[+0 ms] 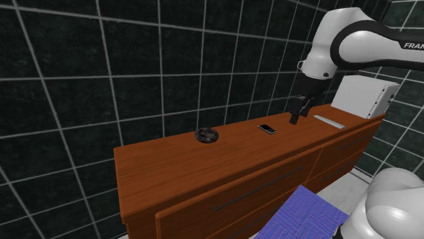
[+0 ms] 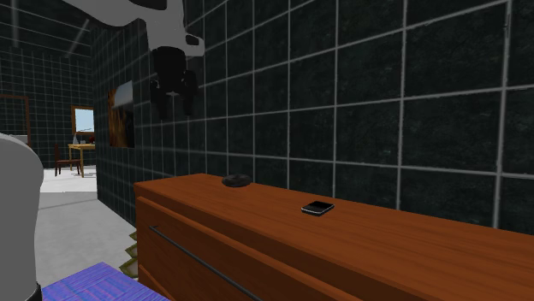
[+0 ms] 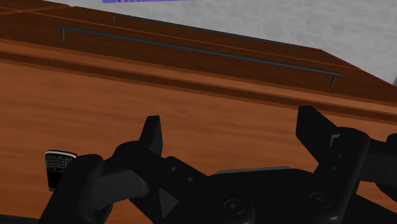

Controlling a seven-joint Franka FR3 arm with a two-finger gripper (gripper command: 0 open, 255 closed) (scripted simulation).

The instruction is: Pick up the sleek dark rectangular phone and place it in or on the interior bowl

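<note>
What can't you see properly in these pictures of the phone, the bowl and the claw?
1. The phone: in the wrist view the claw covers a lower corner of it; most of it shows.
2. The bowl: too small and dark in the shoulder view to tell what is inside.
3. The arm: cut off by the second exterior view's top edge.

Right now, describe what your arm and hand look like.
The arm is glossy white with rounded segments, dark bands at the joints and dark lettering starting FRAN on one link. The hand is all black, with two blocky fingers.
</note>
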